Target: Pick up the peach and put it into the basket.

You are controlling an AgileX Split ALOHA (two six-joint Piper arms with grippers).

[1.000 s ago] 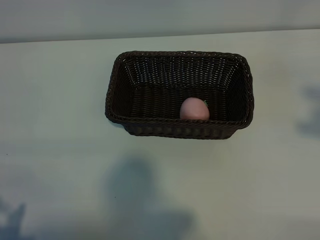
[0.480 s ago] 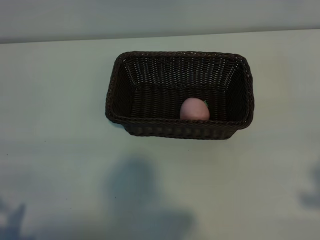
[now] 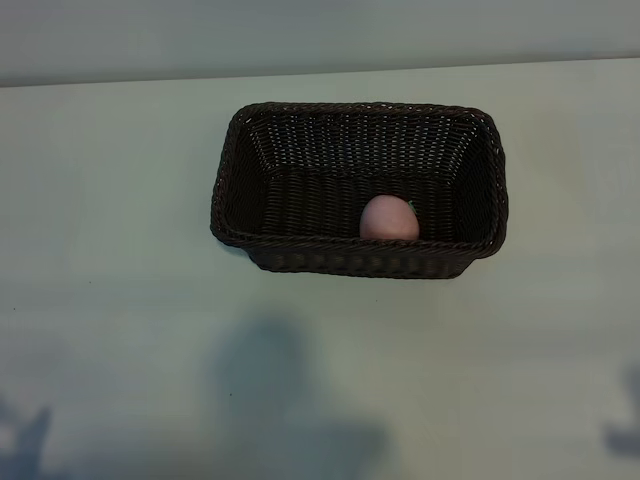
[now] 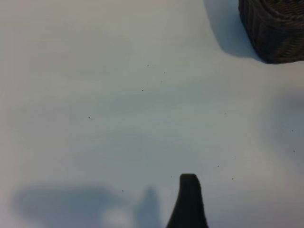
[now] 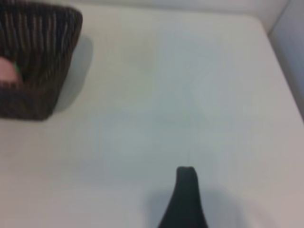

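Note:
The small pink peach [image 3: 388, 218] lies inside the dark-brown wicker basket [image 3: 300, 140], against its near wall and right of the middle. Neither arm shows in the exterior view; only their shadows fall on the table. In the left wrist view one dark fingertip [image 4: 188, 190] hangs over bare table, with a corner of the basket [image 4: 273, 28] far off. In the right wrist view one fingertip [image 5: 186, 190] also hangs over bare table, the basket [image 5: 38, 61] lies well away, and a sliver of the peach [image 5: 5, 71] shows inside it. Both grippers stand open and hold nothing.
The pale table [image 3: 120, 300] runs all around the basket, with its far edge [image 3: 320, 72] behind it. A corner and side edge of the table [image 5: 275, 47] show in the right wrist view.
The right arm's shadow at the right edge of the exterior view has slid down toward the near corner. Peach and basket have not moved.

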